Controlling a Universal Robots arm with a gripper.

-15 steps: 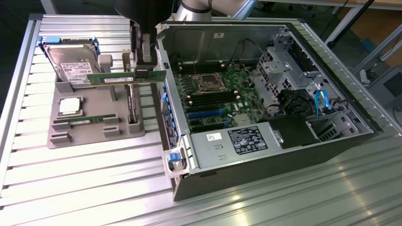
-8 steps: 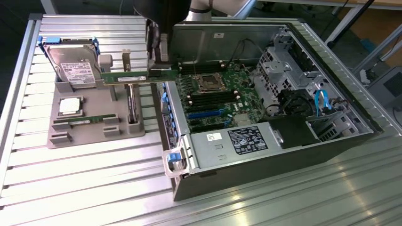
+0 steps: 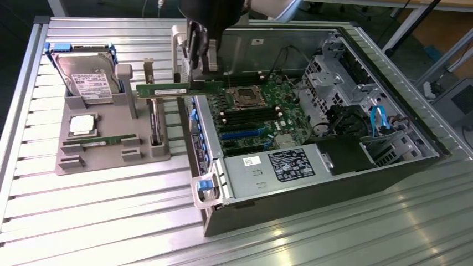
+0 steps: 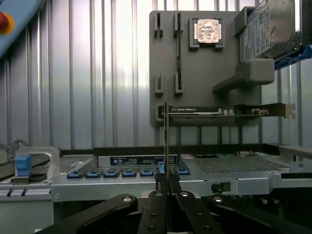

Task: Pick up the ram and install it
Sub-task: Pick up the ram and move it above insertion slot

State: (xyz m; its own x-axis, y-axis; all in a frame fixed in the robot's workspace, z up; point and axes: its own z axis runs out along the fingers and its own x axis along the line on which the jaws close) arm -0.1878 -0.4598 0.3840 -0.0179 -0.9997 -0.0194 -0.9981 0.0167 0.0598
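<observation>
Pincer clenched on the ram. Stick is level, long edge horizontal, up off the table. In the exterior view it hangs across the open case's side wall, at 9 o'clock of the CPU socket. Farther out, at 8 o'clock of the ram: grey holder tray with expansion card, processor chip and hard drive.

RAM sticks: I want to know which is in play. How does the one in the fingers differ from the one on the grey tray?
The held ram is in the air, clamped by the gripper beside the computer case; the tray ram rests in a slot on the grey tray. The held ram shows a broad face in the exterior view; the tray ram a thin strip. Both are long, narrow green boards.
</observation>
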